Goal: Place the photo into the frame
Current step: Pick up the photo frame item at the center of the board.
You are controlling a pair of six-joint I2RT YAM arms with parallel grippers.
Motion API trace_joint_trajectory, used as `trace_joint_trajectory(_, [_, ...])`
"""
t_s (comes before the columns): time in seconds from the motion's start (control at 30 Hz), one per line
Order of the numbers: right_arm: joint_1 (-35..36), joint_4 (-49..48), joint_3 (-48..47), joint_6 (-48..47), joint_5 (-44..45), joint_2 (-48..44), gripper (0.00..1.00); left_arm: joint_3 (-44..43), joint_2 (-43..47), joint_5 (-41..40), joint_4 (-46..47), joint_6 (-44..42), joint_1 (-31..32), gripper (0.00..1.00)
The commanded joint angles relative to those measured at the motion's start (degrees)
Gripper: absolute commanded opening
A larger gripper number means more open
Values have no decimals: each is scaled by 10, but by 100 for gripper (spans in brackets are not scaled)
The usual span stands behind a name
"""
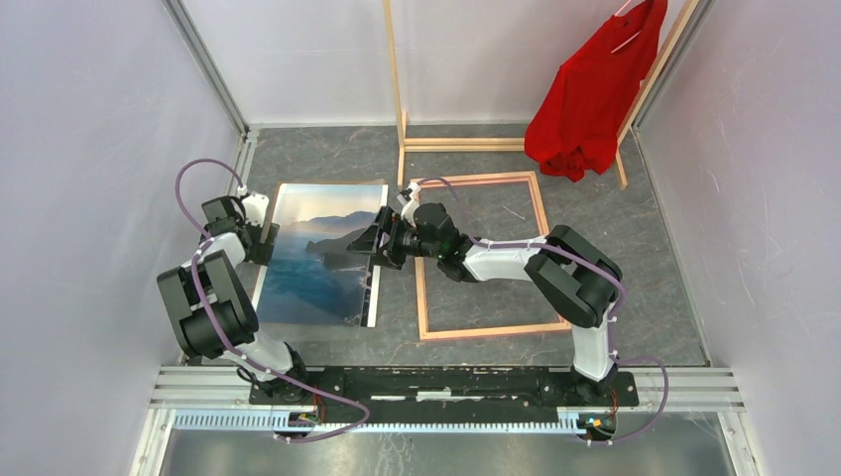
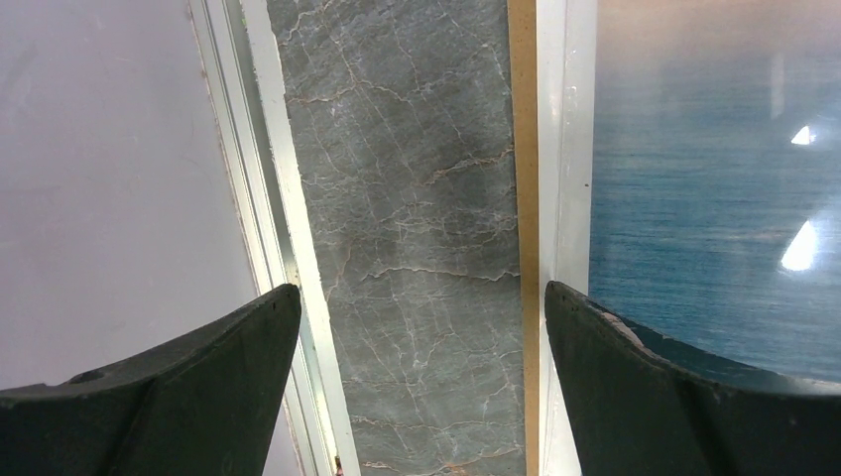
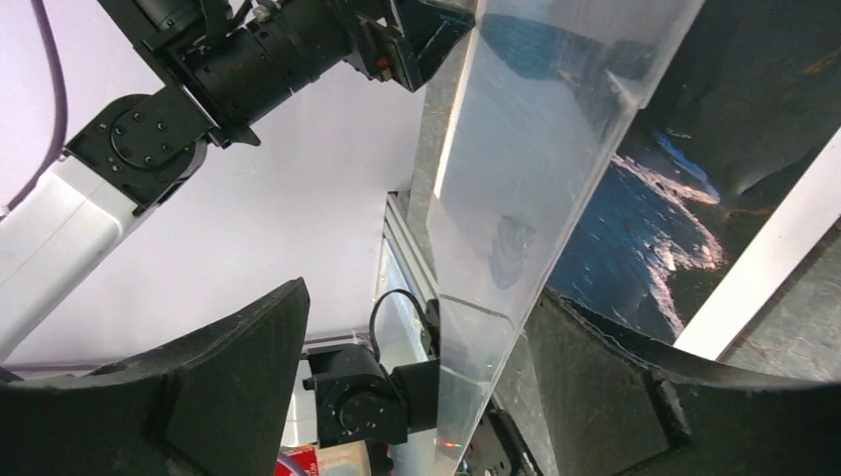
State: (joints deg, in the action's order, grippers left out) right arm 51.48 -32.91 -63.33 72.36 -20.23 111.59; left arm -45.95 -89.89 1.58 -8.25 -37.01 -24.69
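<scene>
Starting at the left, the left gripper point(image 2: 421, 297) hovers low with its jaws wide open and empty. 1 finger sits over the metal rail at the table's left edge, the other over the white left border of the photo point(image 1: 317, 258). The photo lies flat and face up on a brown board point(image 2: 524, 198) on the left half of the table, just beside the frame and not in it.

Moving right, the right gripper point(image 3: 424, 297) reaches across to the photo's right edge. Its 2 fingers are spread apart, and a clear sheet point(image 3: 496, 218) stands tilted up between them, close to the right-hand finger. I cannot tell whether it touches, but nothing is clamped. Further right, the frame point(image 1: 496, 328) lies flat, bare table showing through its opening. Far right, a red shirt point(image 1: 585, 94) hangs on a wood rack point(image 1: 394, 79).

My read: this is the pickup stage at the photo's right edge, with nothing loaded yet. The next move calls for the right jaws to close on that raised edge, then a level carry rightward over the frame's opening.
</scene>
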Motion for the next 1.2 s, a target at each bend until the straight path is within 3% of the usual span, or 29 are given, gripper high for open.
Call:
trace_joint_trajectory(0.0, [0,-57,2,14,-9,18,82,19,-24,22,-78,-9,1,100])
trace_joint_trajectory(0.3, [-1,11,-42,-24,10,47,58,3,-10,23,-104,-12,1,100])
trace_joint_trajectory(0.5, [-20,85,-54,-85,14,14,11,-40,12,25,-160,-16,1,100])
trace_joint_trajectory(0.57, [-33,115,-48,-116,-2,-15,0,-69,31,36,-191,-16,1,100])
trace_joint_trajectory(0.73, [-90,166,5,-172,-53,-117,0,-148,67,77,-253,9,14,100])
trace_joint_trajectory(0.8, [-120,236,7,-225,-66,-162,0,-166,72,79,-275,26,42,100])
trace_joint_trajectory(1.0, [-228,526,10,-427,-54,-293,0,-173,74,62,-278,104,222,100])
trace_joint_trajectory(1.17, [-330,635,67,-484,-12,-443,0,-211,22,116,-270,191,342,100])
